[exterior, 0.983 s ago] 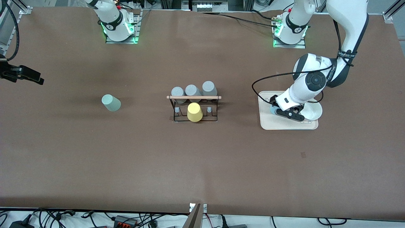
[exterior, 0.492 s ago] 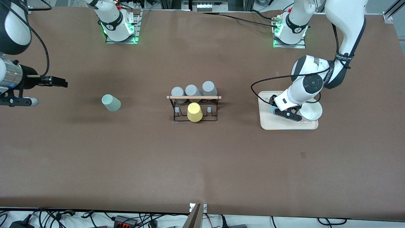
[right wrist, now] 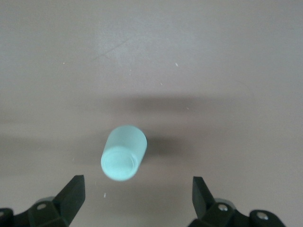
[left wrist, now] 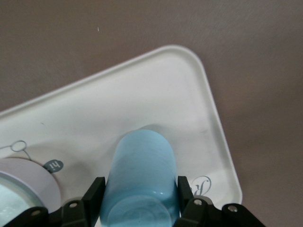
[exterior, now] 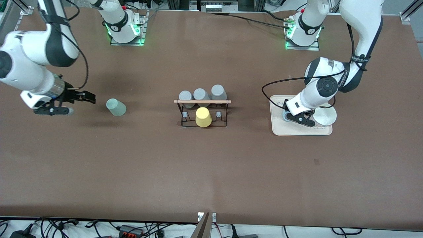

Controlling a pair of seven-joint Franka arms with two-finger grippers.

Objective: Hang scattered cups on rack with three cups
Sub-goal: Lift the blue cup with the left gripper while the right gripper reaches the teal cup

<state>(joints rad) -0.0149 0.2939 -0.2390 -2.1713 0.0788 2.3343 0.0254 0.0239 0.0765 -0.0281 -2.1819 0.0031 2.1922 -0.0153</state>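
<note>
Front view: four cups on rack [exterior: 202,112] – left end effector [left wrist: 137,208] clamps blue cup [left wrist: 139,182]; right end effector [right wrist: 137,196] spread beside mint cup [right wrist: 123,152].

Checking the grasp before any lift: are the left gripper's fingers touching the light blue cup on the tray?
Touching. The left wrist view shows the left gripper shut on the light blue cup, both fingers pressed against its sides, over the tray.

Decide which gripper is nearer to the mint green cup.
Right. The right gripper hangs open just beside the mint green cup; the left gripper is over the tray, shut on the light blue cup.
</note>
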